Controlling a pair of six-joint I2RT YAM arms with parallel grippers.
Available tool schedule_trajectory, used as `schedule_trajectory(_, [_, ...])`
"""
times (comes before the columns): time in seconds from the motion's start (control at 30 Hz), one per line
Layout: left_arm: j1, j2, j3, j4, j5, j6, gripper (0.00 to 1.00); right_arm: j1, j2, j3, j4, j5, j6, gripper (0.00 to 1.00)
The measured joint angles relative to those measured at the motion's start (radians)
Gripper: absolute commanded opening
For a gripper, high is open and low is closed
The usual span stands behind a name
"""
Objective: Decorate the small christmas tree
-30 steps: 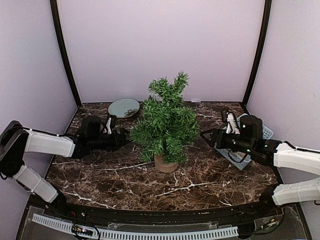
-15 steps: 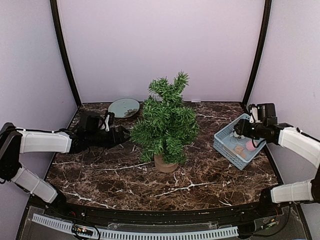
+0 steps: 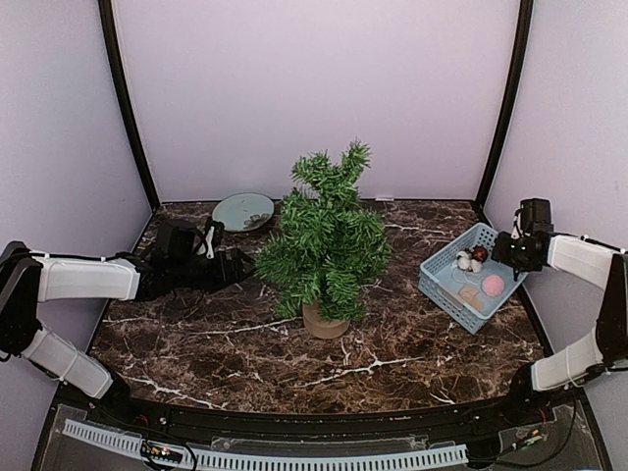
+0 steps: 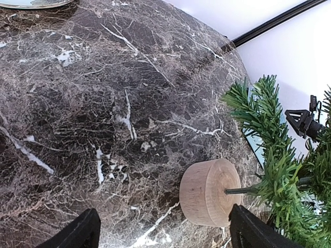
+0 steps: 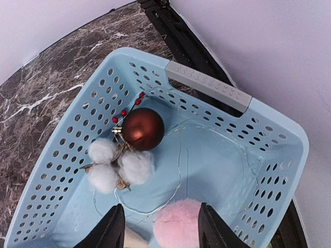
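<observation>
Mid tabletop: small christmas tree (image 3: 326,245) stands upright on a round wooden stump base (image 3: 325,321). Long axis vertical, tip tilting slightly toward the right edge.

Left jaws sit just left of the lower branches, low over the tabletop (image 3: 196,334), spread wide and holding nothing.

Right edge: pale blue perforated basket (image 3: 442,294), set askew. Inside are a pink pom-pom (image 5: 178,222), a brown ball ornament (image 5: 143,129), white cotton bolls (image 5: 135,166) and a red berry sprig (image 5: 126,109). Right jaws hang over the basket's far end, about half open, with nothing gripped.

Far edge, left of the tree: pale blue-green plate (image 3: 243,210).
</observation>
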Motion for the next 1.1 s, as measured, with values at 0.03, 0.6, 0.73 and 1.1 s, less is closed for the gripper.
schedule_trajectory(0.03, [0.0, 0.0, 0.0, -0.002, 0.0, 0.001, 0.89, -0.006, 0.023, 0.013, 0.011, 0.013, 0.0, 0.48])
schedule_trajectory(0.6, [0.0, -0.021, 0.045, -0.063, -0.031, 0.038, 0.88, -0.082, 0.336, 0.103, 0.172, -0.017, 0.011, 0.34])
schedule_trajectory(0.73, [0.0, -0.024, 0.048, -0.072, -0.041, 0.046, 0.88, -0.088, 0.372, 0.109, 0.194, -0.071, 0.027, 0.12])
schedule_trajectory(1.1, [0.0, -0.055, 0.051, -0.097, -0.056, 0.071, 0.88, -0.089, 0.217, 0.114, 0.169, -0.147, 0.016, 0.0])
